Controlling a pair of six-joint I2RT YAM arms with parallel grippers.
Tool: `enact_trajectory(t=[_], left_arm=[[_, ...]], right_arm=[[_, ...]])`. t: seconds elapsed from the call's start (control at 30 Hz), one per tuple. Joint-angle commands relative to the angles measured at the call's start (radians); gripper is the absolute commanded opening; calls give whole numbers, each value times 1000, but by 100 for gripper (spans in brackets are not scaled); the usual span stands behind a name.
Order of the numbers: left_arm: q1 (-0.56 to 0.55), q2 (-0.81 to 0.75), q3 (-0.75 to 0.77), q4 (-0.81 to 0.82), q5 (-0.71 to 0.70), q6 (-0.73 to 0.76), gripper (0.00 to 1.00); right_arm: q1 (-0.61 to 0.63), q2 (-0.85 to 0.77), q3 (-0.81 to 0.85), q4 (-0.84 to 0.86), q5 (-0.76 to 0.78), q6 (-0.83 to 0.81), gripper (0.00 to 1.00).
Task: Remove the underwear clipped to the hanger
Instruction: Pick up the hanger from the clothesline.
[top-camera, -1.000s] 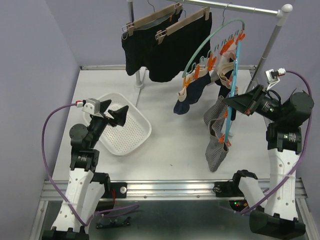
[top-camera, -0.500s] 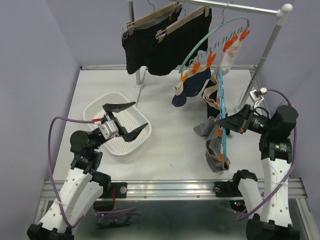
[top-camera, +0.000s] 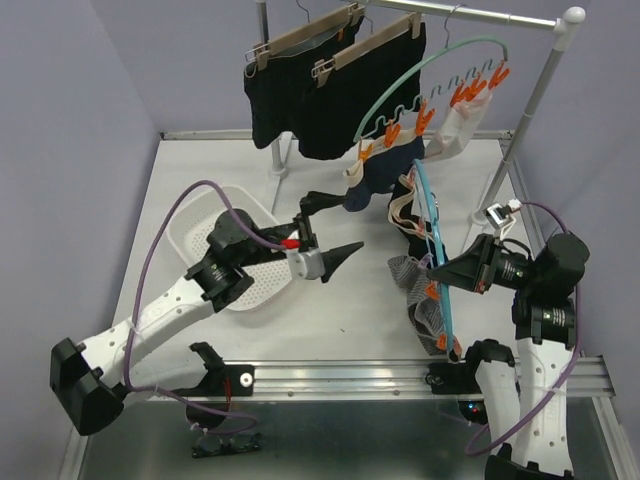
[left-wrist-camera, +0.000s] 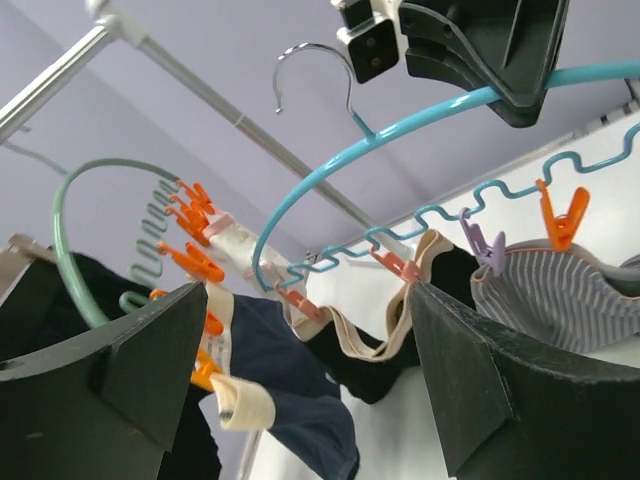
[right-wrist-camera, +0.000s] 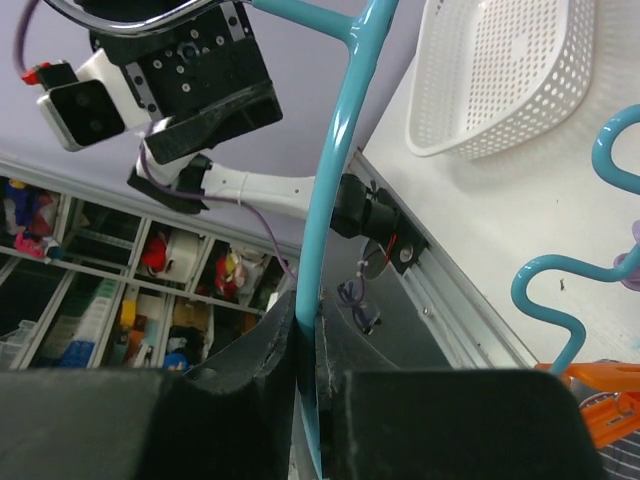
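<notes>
The left tool (top-camera: 333, 226), fingers wide apart, has swung off the white basket (top-camera: 195, 215) to mid-surface and faces the blue hanger (left-wrist-camera: 420, 116). That hanger has come lower and nearer. Its long axis runs far to near, clips facing left, and the grey-striped underwear (top-camera: 412, 272) droops from it toward the surface (top-camera: 340, 310). The right tool (top-camera: 441, 268) is clamped on the hanger's rim.

Basket: the white perforated plastic basket (top-camera: 185, 222) is partly hidden behind the left arm (top-camera: 170, 305) (its right side is covered).
Hanger: the blue plastic clip hanger (right-wrist-camera: 345, 150) has its lower run hidden inside the right gripper (right-wrist-camera: 306, 325).
Striped cloth: the grey-striped fabric piece (left-wrist-camera: 560, 300) is cut off by the right edge.
Shelves: the coloured clutter (right-wrist-camera: 150, 290) is too blurred to name.
</notes>
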Motion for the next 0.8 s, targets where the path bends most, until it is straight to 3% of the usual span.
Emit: enact_trajectory(t=[0.0,0.3,0.77], left_arm=[[-102,109,139,-68,-153,258,92],[-144,374,314,-106,-145,388,88],[-199,549,441,-40,-188,449,85]], right_arm=[[-4,-33,-51,55,-66,48,1],[-4,-64,-48,53,-112,80,1],[-4,-76,-25,21,-117,74,1]])
